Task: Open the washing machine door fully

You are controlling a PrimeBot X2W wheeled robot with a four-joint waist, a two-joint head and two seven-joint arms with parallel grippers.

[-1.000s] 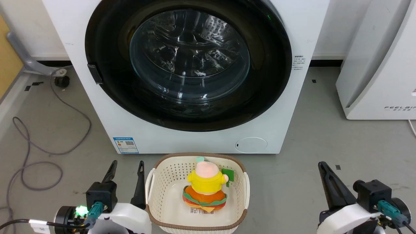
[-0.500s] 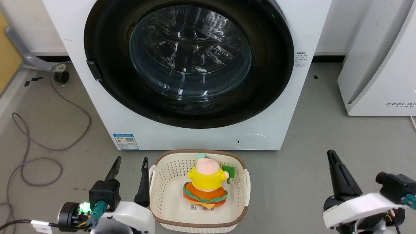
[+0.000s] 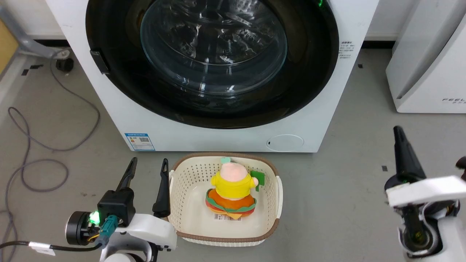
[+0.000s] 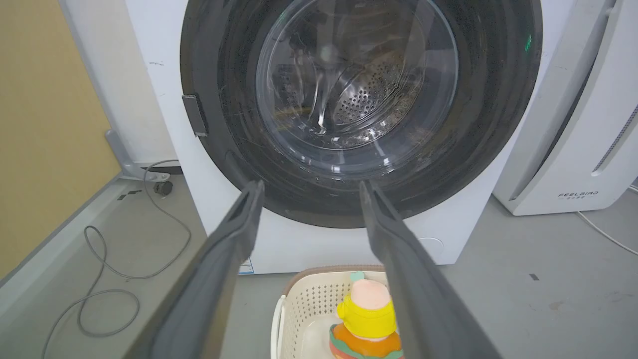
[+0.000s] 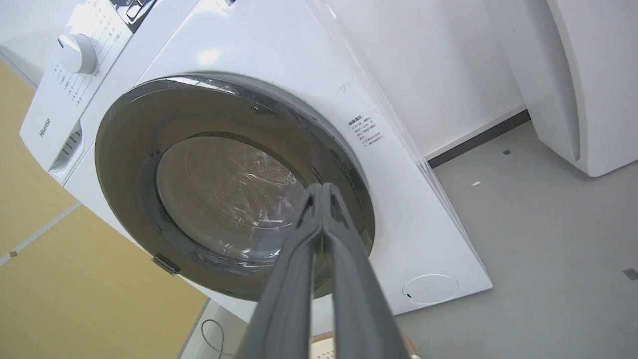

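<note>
- Head view: the washing machine (image 3: 109, 109) stands straight ahead on the grey floor (image 3: 346, 189). The washing machine door (image 3: 309, 72), a glossy black disc with a bulging glass centre, lies flat against its front, closed.
- A small dark latch tab (image 3: 97, 62) sits on the door's left edge. A blue label (image 3: 139, 142) is stuck low on the white front.
- A cream basket (image 3: 277, 203) with a brown rim stands on the floor just in front of the washer, directly below the door and between the two arms.
- In the basket sits one plush toy (image 3: 231, 193), upright, with a yellow top and an orange bottom. A paper tag shows under it.
- A grey cable (image 3: 36, 160) loops over the floor to the left, well apart from the basket.
- A white appliance (image 3: 429, 72) stands to the right of the washer, with a strip of floor between them.
- The left gripper (image 3: 149, 160) hangs low just beside the basket's left rim. Its fingers are spread wide with nothing between them. In the left wrist view they frame the lower part of the door.
- The right gripper (image 3: 397, 131) is out on the right over bare floor, apart from the washer. In the right wrist view its fingers (image 5: 309, 259) are pressed together and hold nothing.
</note>
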